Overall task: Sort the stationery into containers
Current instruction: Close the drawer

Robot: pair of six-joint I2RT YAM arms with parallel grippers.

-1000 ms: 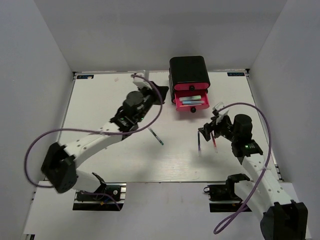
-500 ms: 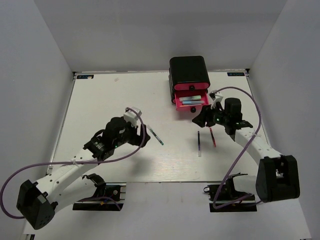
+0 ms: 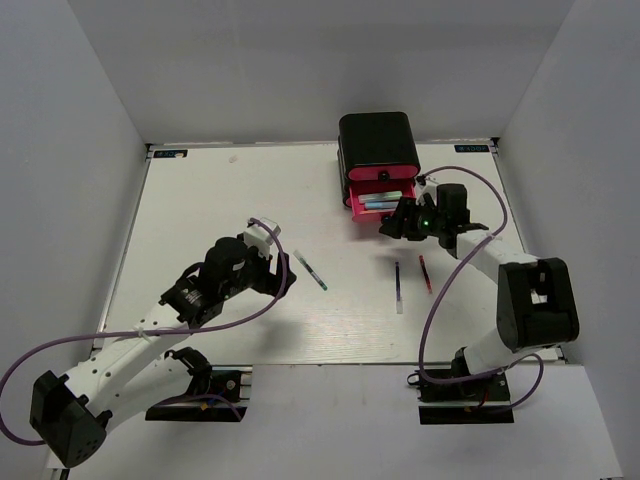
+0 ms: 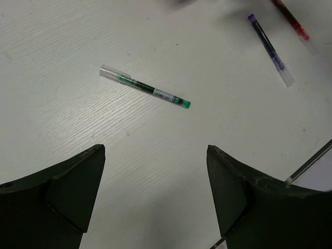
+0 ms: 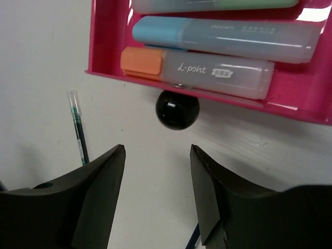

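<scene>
The black cabinet stands at the back with one pink drawer pulled out. Inside lie green, light blue and orange markers side by side. My right gripper is open, just in front of the drawer's black knob, not touching it. On the table lie a green pen, a blue pen and a red pen. Short of the green pen, my left gripper hangs open and empty.
The blue and red pens lie close together, right of centre, just near of the right gripper. Purple cables loop off both arms. White walls enclose the table on three sides.
My left arm drew back from the far side toward the green pen and its gripper opened. My right gripper left the pens, moved up to the drawer knob and narrowed.
</scene>
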